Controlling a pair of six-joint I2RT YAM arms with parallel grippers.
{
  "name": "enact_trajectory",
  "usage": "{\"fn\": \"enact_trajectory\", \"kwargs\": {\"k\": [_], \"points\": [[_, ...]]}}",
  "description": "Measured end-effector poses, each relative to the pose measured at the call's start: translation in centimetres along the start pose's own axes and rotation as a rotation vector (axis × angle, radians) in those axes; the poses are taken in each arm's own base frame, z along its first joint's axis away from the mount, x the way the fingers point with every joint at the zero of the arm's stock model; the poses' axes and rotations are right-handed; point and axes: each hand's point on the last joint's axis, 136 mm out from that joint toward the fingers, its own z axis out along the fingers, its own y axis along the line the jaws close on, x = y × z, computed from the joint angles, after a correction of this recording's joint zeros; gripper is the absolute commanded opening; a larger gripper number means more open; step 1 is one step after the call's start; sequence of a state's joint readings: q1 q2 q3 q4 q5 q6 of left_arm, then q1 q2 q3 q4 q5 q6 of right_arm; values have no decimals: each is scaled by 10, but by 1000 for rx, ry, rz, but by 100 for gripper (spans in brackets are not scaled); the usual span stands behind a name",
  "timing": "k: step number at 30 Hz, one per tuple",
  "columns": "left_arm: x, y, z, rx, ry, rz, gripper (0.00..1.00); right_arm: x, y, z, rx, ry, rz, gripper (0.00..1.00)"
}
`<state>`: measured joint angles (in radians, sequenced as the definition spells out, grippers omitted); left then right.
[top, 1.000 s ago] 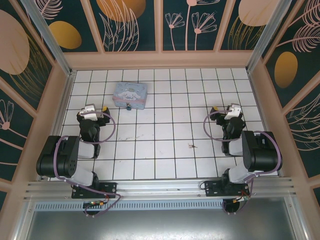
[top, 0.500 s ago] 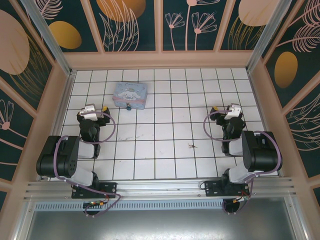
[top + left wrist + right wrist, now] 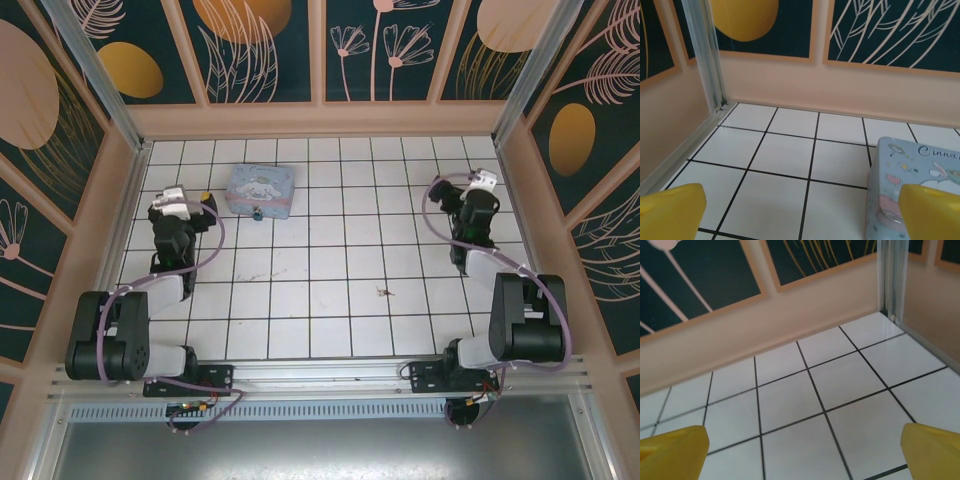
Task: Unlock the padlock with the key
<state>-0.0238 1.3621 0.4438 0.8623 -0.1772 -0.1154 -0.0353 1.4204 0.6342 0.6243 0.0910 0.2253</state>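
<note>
The padlock (image 3: 258, 212) is a tiny blue speck against the near side of the pastel blue tin box (image 3: 258, 189), which sits toward the far-left corner of the white tiled table (image 3: 330, 250). It hangs from the tin's clasp. The key (image 3: 384, 292) lies alone on a tile right of the table's centre, nearer the near edge and well apart from the padlock. The left gripper (image 3: 800, 215) has its yellow fingers (image 3: 671, 210) spread wide and holds nothing. It faces the far-left corner with the tin just beside its right finger, and the lid's cursive lettering reads "Cinna" before the frame cuts it off. The right gripper (image 3: 802, 447) is likewise spread and empty over bare tiles near the far-right corner.
</note>
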Motion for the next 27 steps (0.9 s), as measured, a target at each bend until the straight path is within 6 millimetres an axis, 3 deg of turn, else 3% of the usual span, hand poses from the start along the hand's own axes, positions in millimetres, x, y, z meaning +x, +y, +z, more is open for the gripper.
{"fn": "enact_trajectory", "kwargs": {"k": [3,6,9,13,20,27], "points": [[-11,0,13,-23,51,-47,99,6,0,2,7,60,67,99],[-27,-8,32,-12,99,-95,98,26,4,-2,-21,153,98,99],[-36,-24,58,31,165,-134,99,39,15,-8,-76,226,122,99],[-34,-44,90,94,265,-185,99,44,40,-23,-166,279,144,99],[-2,-76,142,187,458,-262,99,65,75,-43,-260,373,193,99],[45,-93,164,245,608,-323,97,87,100,-58,-308,464,211,98]]}}
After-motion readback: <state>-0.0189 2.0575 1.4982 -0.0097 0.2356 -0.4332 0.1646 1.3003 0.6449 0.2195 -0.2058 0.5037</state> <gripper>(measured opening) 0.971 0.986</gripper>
